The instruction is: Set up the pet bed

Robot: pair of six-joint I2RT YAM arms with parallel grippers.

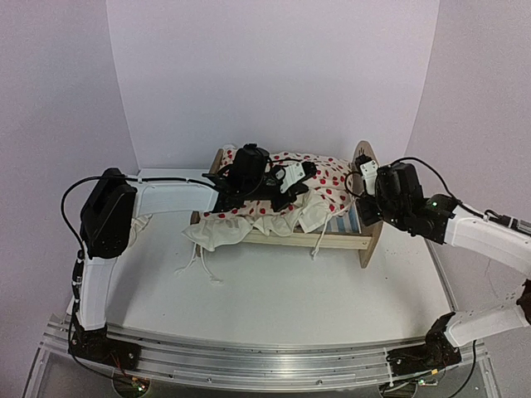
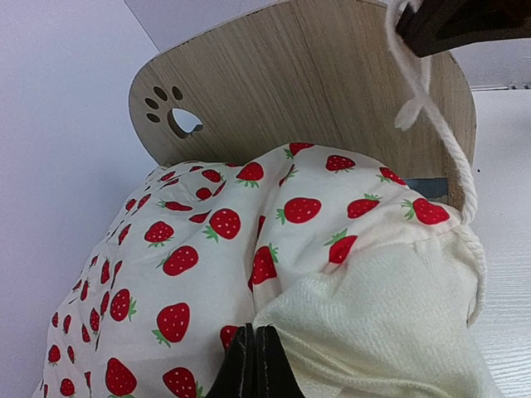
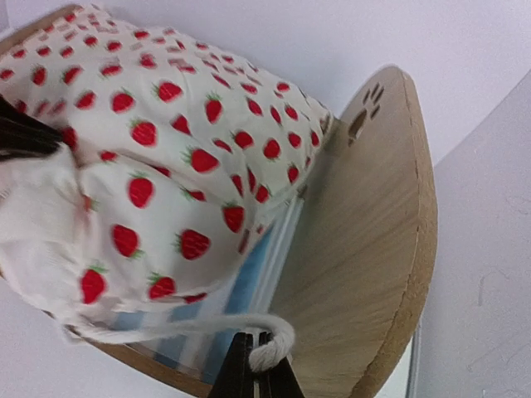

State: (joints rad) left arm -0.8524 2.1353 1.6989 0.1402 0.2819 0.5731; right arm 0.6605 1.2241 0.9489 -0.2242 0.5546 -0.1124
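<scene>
White table (image 1: 274, 290) and a plain pale backdrop (image 1: 274, 75), and the pet bed (image 1: 332, 239) sat square in the middle of that table, its striped mattress (image 3: 249, 290) peeking out near the rounded headboard (image 2: 332, 91).

Over the bed lay the strawberry blanket (image 1: 332, 178), bunched high in the middle. It spilled off the footboard end and over the front rail, cream underside showing.

Above the middle of the bed, the left gripper (image 2: 255, 365) had its fingers pressed together, and they looked to pinch a fold where the printed side met the cream side. Up at the headboard end, the right gripper (image 3: 257, 369) was clamped tight on the blanket's white cord (image 3: 191, 325), which ran across in front of the headboard.

So, by my reading, the blanket was being spread. To do it well, both arms should travel together, drawing the cloth flat along the mattress. The left should lift its fold enough to clear the bunching. The right should pull gently, since a thin cord could slip free or tug that light frame out of place.
</scene>
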